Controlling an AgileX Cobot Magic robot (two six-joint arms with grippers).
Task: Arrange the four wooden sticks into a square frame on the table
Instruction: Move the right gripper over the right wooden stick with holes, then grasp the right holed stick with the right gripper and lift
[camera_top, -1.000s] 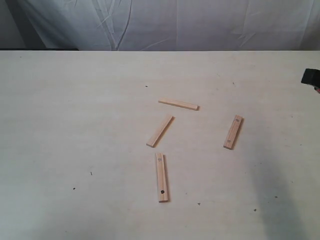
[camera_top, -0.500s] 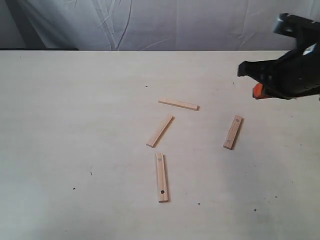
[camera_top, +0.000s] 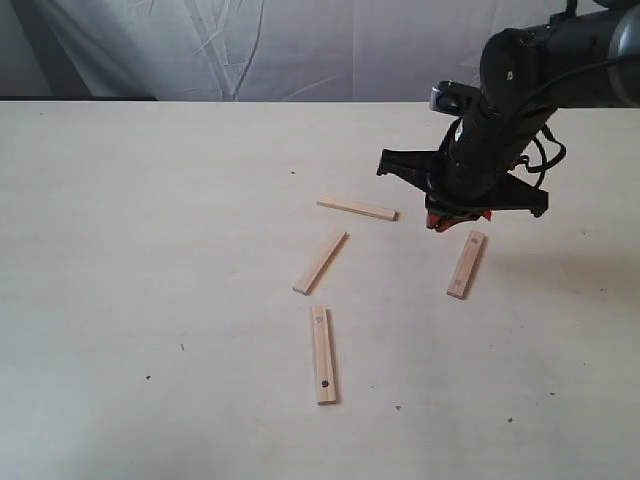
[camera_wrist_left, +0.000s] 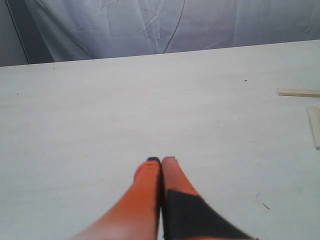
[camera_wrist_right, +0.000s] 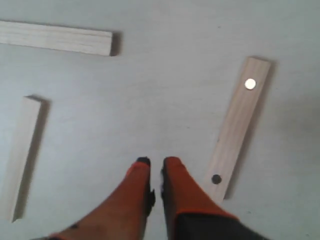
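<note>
Four wooden sticks lie apart on the table (camera_top: 150, 250): one far stick (camera_top: 357, 209), one diagonal stick (camera_top: 320, 262), one near stick with holes (camera_top: 322, 354), and one right stick with holes (camera_top: 466, 264). No square frame is formed. My right gripper (camera_top: 445, 222) hovers just beyond the right stick's far end. In the right wrist view this gripper (camera_wrist_right: 152, 161) is open by a narrow gap and empty, with the holed stick (camera_wrist_right: 237, 127) beside it. My left gripper (camera_wrist_left: 161, 161) is shut and empty over bare table, out of the exterior view.
A wrinkled white cloth (camera_top: 330, 45) hangs behind the table's far edge. Tiny dark specks (camera_top: 182, 347) dot the surface. The left wrist view catches two stick ends (camera_wrist_left: 299, 92) at its border.
The right arm has swept in from the right edge toward the middle and lowered, its gripper now close to the right stick. The sticks have not moved.
</note>
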